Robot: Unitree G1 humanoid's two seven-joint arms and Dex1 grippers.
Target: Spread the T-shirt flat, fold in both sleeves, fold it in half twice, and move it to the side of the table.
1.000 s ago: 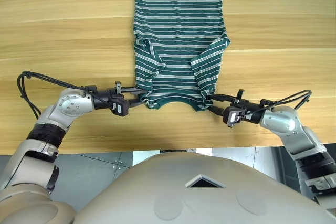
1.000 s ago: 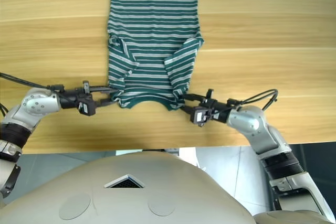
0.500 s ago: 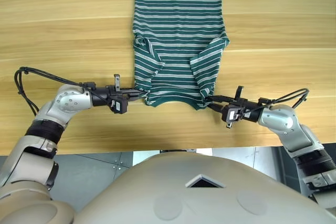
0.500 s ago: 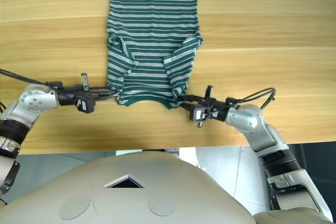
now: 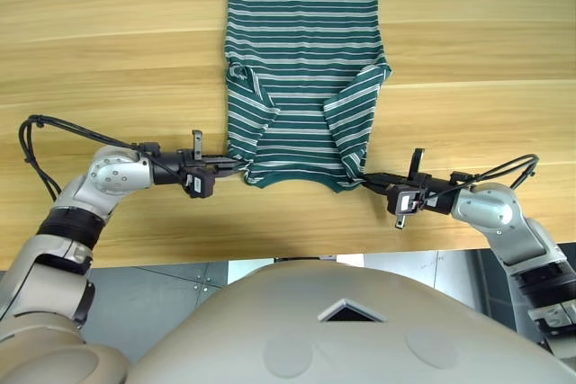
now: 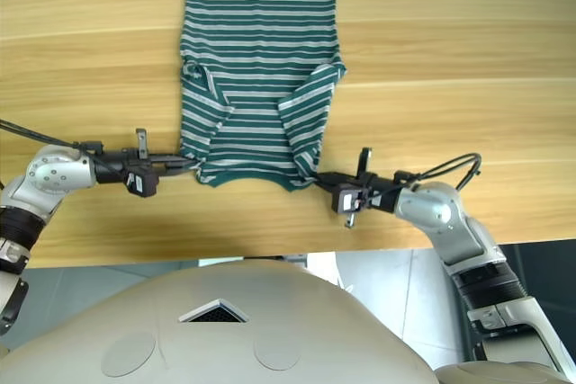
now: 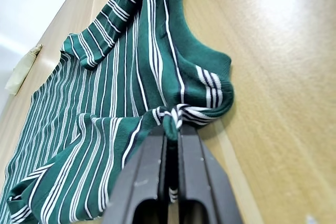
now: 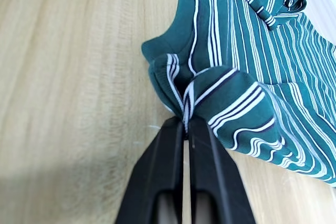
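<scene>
A green T-shirt with white stripes lies on the wooden table, both sleeves folded inward over its body, collar end nearest me. My left gripper is shut on the near left shoulder corner of the T-shirt. My right gripper is shut on the near right shoulder corner of the T-shirt. Both grippers sit low at the table surface, either side of the neckline. In each wrist view a pinch of striped cloth is bunched between the closed fingers.
The table's near edge runs just below the grippers. Bare wood stretches to the left and to the right of the T-shirt. Cables loop off both forearms.
Both grippers closed in on the near shoulder corners and now pinch the cloth. The right gripper slid slightly right and nearer; the collar edge is pulled a little straighter.
</scene>
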